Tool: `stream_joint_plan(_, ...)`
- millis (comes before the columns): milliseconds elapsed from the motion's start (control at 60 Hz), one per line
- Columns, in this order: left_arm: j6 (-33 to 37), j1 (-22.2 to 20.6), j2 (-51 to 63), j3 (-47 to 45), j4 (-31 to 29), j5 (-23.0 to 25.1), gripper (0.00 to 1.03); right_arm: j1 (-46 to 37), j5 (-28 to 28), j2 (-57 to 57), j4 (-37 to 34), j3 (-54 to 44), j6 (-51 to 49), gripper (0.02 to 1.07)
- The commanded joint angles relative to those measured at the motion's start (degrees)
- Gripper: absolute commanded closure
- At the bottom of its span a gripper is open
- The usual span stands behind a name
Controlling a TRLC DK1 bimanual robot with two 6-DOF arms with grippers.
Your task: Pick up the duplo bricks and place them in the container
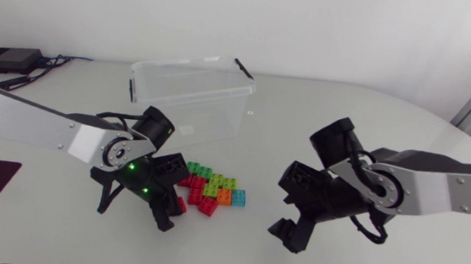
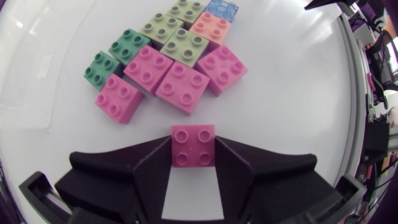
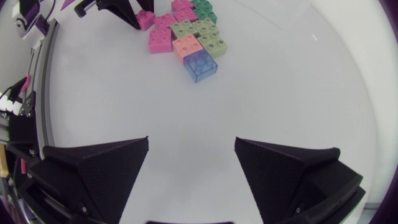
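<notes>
Left claw (image 1: pixel 172 209) low over the tabletop (image 1: pixel 332 115), fingers closed on a pink brick (image 2: pixel 193 148) from both sides. Just ahead of it is the pile (image 2: pixel 171 59): loose bricks in pink, green and orange, plus a blue brick (image 3: pixel 200 65) at the outer end, all packed touching. The clear container (image 1: pixel 221 105) stands beyond the pile, which lies between it and the left claw. Right claw (image 3: pixel 191 140) spread wide, holding nothing, over bare tabletop, well apart from the pile ahead of it. Black box (image 1: pixel 4 59) with cable at far left corner.
</notes>
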Motion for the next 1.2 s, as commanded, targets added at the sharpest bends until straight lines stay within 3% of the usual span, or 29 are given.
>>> stream_joint_plan(0,0.6,-0.9,-1.5,-2.4,-3.7,-0.2,0.79,1.6,-0.2,3.6,1.5,3.0,-3.8,0.07)
stream_joint_plan(150,2.7,-0.4,-12.9,-4.9,-5.3,0.1,0.8,2.7,-1.0,10.0,1.0,8.1,-10.8,0.07)
stream_joint_plan(267,5.0,3.1,-18.5,-3.8,-6.0,2.7,0.8,2.8,-1.4,14.3,1.8,11.0,-13.3,0.07)
stream_joint_plan(433,5.5,7.5,-19.8,0.5,-5.9,5.0,0.8,2.5,-1.4,20.3,1.2,16.2,-15.2,0.07)
stream_joint_plan(750,1.2,15.2,-18.7,8.3,0.3,11.2,0.8,3.4,-2.9,26.2,-5.6,24.4,-18.1,0.12)
stream_joint_plan(850,-0.7,16.8,-17.9,9.2,4.2,11.2,0.8,4.1,-2.9,27.8,-6.8,26.2,-18.5,0.2)
stream_joint_plan(933,-3.5,18.2,-16.3,10.1,8.0,11.3,0.8,4.7,-2.9,29.7,-7.5,27.5,-18.6,0.32)
stream_joint_plan(1083,-6.6,19.6,-14.2,11.3,12.9,11.4,0.8,4.8,-2.9,31.2,-8.7,28.4,-18.8,0.69)
stream_joint_plan(1183,-8.7,20.2,-12.8,12.2,15.9,11.4,0.79,4.4,-2.9,31.3,-9.9,28.6,-18.8,0.74)
